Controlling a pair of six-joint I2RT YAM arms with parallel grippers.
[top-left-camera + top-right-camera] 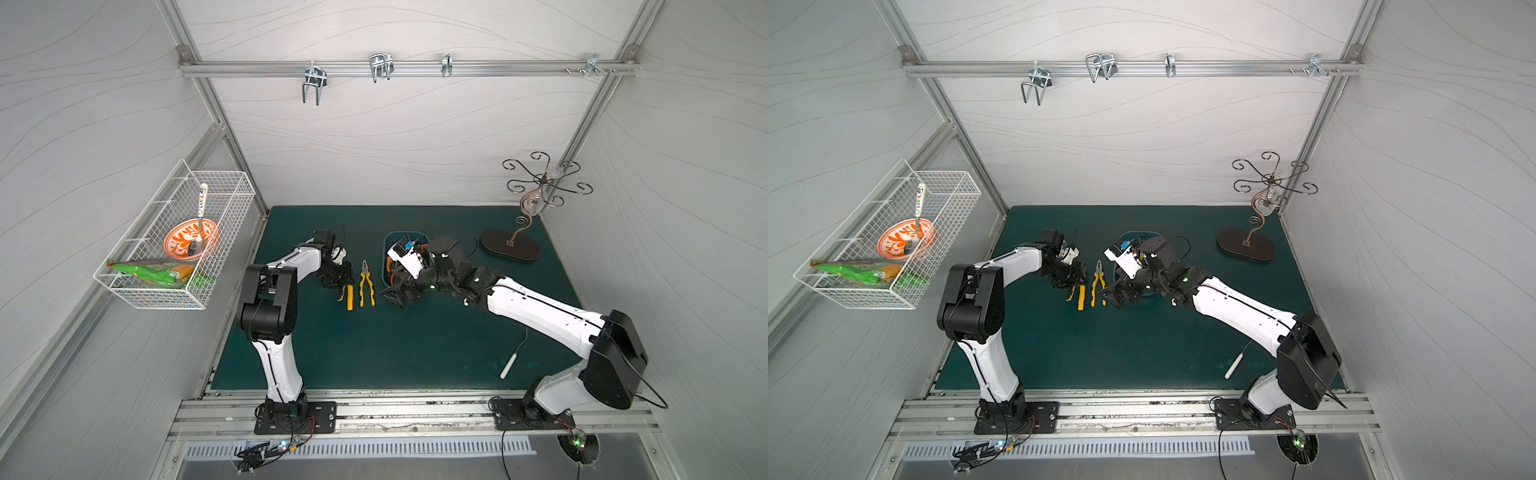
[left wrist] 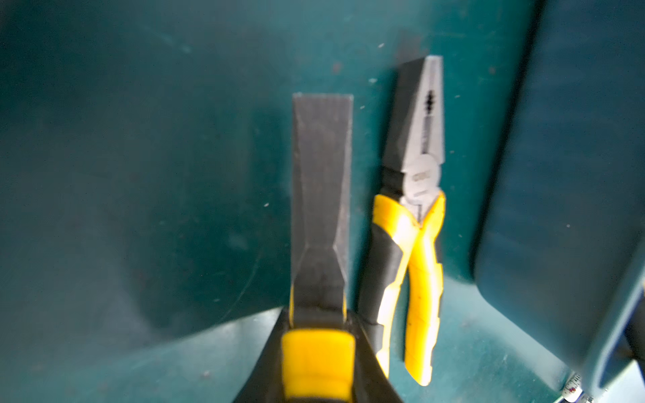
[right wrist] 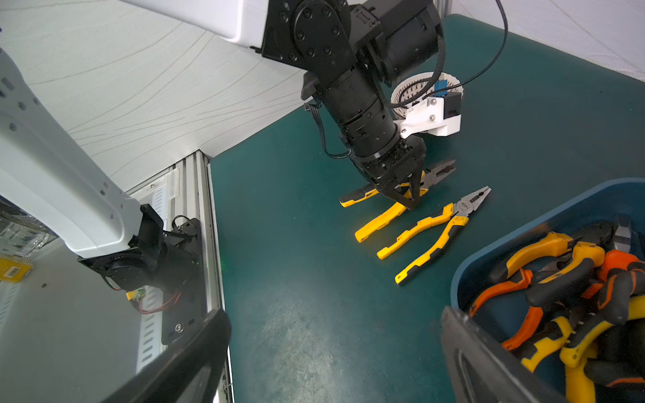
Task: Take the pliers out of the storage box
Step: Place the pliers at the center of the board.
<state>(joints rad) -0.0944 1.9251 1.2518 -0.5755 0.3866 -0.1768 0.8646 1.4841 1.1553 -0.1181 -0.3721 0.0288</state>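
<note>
In both top views, the left gripper [image 1: 344, 287] is clamped on one pair of yellow-handled, dark-jawed steel pliers, the gripped pliers [image 1: 350, 301], near the middle of the dark green worktop [image 1: 374, 353]. A like pair, the free pliers [image 1: 366, 284], lies just beside them on the right. The shallow slate-blue plastic storage box [image 1: 385, 249] stands next on the right, largely hidden by the right arm. The right gripper [image 1: 395, 297] hangs at the box's near end with its jaws wide apart, holding nothing. Both outside pairs lie with the long axis running from near edge to far edge and the jaws toward the far edge. In the left wrist view, two black fingers flank a yellow handle, parallel to the free pliers. In the right wrist view, the heaped pliers [image 3: 572, 275], orange and yellow, lie crossed at mixed angles inside the box. Handling, as judged: stiff, dense steel with grippy rubber handles and slick bare jaws. The handles may swing about the pivot, so grasp across both handles close to it.
</note>
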